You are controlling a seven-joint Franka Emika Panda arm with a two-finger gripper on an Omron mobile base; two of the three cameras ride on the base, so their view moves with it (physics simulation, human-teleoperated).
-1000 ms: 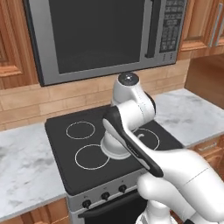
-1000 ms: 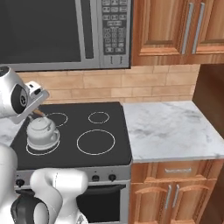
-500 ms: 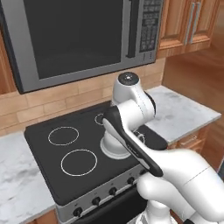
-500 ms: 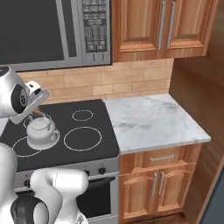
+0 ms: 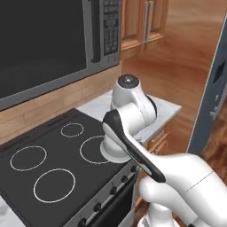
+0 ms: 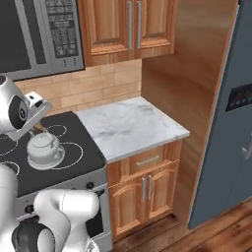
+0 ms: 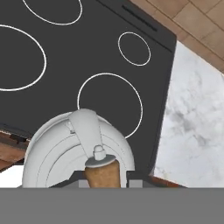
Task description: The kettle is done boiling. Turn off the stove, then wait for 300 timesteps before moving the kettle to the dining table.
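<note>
I've got my claw (image 7: 103, 181) clamped on the brown handle bar of the kettle (image 7: 76, 153), which hangs at the stove's (image 7: 52, 87) front right corner, so I reckon I'm on the carry, and next comes finding the dining table.

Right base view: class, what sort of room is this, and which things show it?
A home kitchen: a black glass cooktop with white-ringed burners, a steel microwave with a keypad above it, and wooden cabinets under a white-grey marble counter.

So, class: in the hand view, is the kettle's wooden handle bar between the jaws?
Yes, the kettle hangs with its brown bar between the two dark fingertips.
</note>
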